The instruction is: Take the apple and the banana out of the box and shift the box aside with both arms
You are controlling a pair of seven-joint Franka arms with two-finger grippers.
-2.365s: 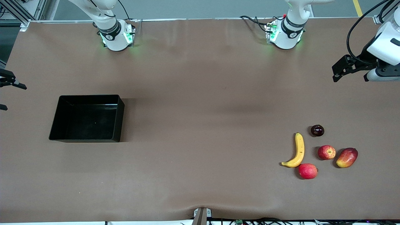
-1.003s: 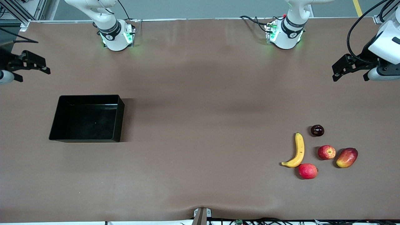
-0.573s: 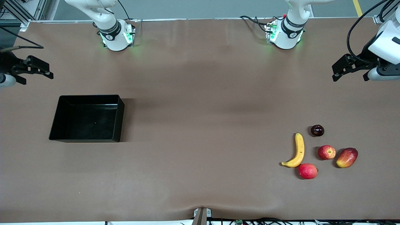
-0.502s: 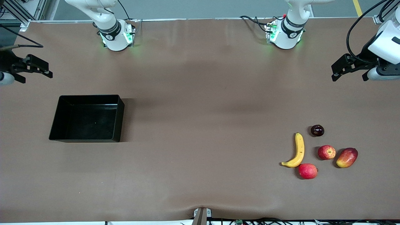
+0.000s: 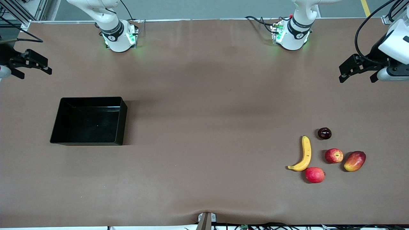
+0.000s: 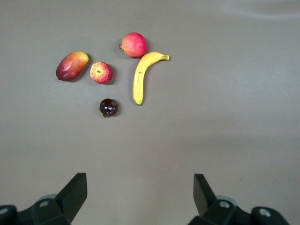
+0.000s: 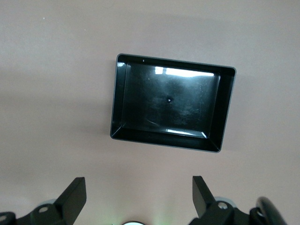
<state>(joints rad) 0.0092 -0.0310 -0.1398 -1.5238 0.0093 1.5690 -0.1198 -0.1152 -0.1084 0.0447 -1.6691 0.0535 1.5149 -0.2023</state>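
From my station I see the brown table [image 5: 204, 121] filling the front view, with both arms up in the air and wide of everything.

The box [image 5: 89, 120] is the biggest item: a black shallow bin at about nine o'clock from the table's centre, toward the right arm's end, its long axis running along the table's length, open top up and nothing in it. The right wrist view shows it whole [image 7: 172, 108].

The right gripper [image 5: 28, 63] hangs over the table edge at about ten o'clock, fingers spread apart and holding nothing. The left gripper [image 5: 357, 69] hangs over the left arm's end at about two o'clock, its fingers also spread, nothing between them.

The fruits cluster at about four o'clock from centre. The banana [image 5: 304, 154] lies on the table with its long axis running toward the front camera, its hooked end nearest that camera and curling toward the box's end. At five o'clock from it, just beside its hooked end, sits a plain red fruit [image 5: 314, 174]. The mango [image 5: 354, 161] lies tilted, nearest the left arm's end. The apple [image 5: 334, 155] rests between banana and mango. A small dark fruit [image 5: 324, 133] sits at eleven o'clock from the apple.
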